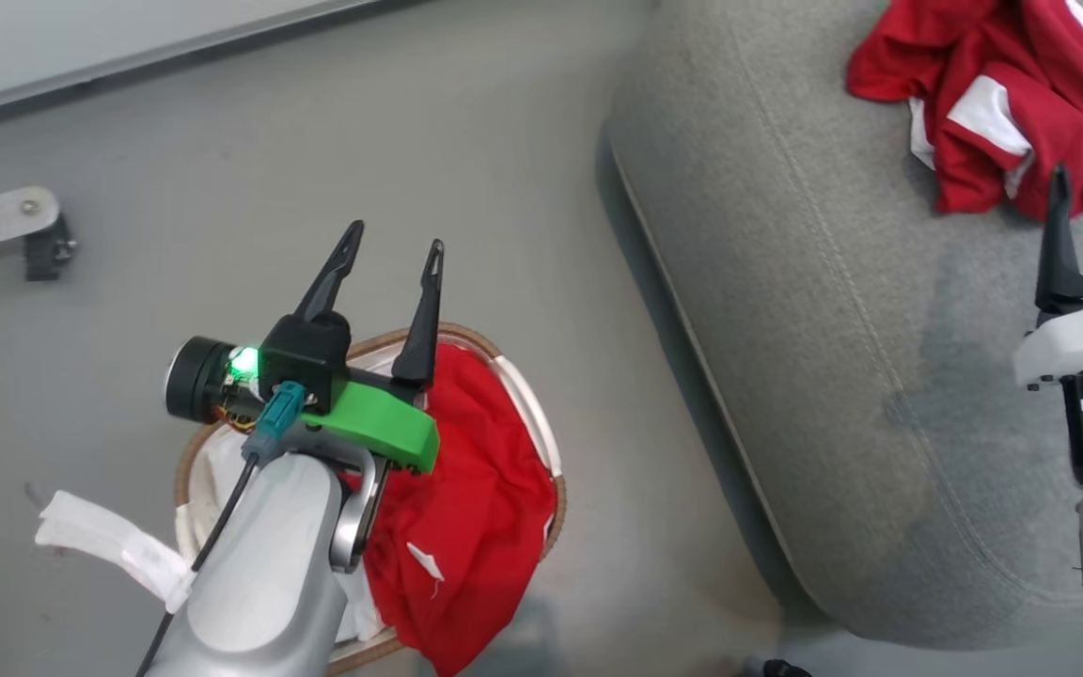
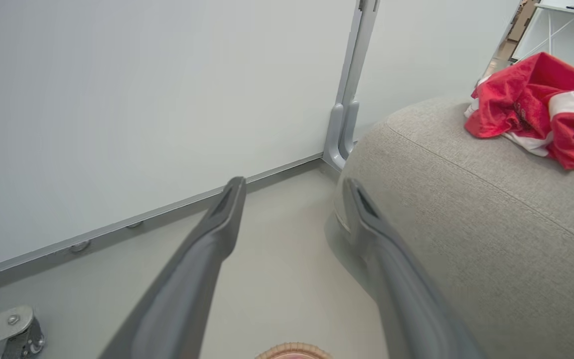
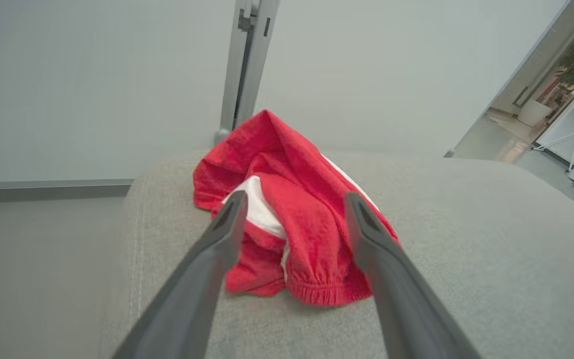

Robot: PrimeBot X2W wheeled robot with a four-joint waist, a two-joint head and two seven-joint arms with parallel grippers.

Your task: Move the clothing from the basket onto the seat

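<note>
Left hand spread, empty, above basket | right hand spread, empty, near clothing on seat

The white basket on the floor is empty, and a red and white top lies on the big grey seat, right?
Not quite. In the head view the oval white plastic basket with a brown woven rim is not empty: a soft red fabric garment lies in it. The red and white top does lie on the big grey woven-fabric seat.
</note>
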